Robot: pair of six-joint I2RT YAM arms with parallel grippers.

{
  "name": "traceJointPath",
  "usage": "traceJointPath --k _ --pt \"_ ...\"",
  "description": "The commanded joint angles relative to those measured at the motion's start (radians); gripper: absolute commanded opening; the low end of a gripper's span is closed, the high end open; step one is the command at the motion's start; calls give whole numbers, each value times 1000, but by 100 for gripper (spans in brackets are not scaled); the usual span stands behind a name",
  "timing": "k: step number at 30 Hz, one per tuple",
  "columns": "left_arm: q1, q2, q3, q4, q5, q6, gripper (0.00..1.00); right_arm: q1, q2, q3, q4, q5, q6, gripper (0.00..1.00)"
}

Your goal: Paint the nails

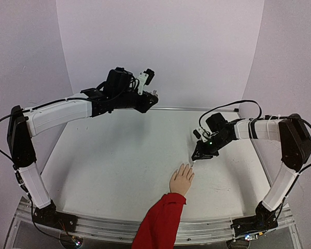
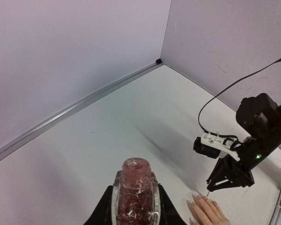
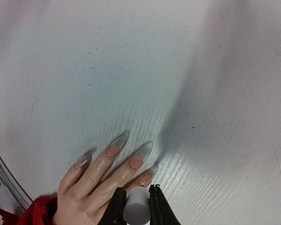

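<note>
Mannequin hand lying palm down on table, red sleeve trailing behind it. Nails pointing away from the sleeve, 3 showing orange-pink patches. Right gripper hovering just above the hand's fingertips, clamping a grey cylindrical handle. Left gripper hanging raised, well apart from the hand, gripping a pinkish bottle.

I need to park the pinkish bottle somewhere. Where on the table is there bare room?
The white table is bare at left, between the left arm and the pale mannequin hand with red sleeve. The far edge looks free too. Crowded: its fingertips, where the right gripper holds a grey brush cap. The left gripper holds the pinkish glitter bottle aloft.
</note>
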Motion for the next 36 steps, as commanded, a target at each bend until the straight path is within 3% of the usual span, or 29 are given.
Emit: traceJointPath --k 1,36 --pt "7 4 66 26 20 12 0 11 10 38 -50 0 2 0" --pt "11 -26 23 29 19 6 0 29 35 47 -33 34 9 0"
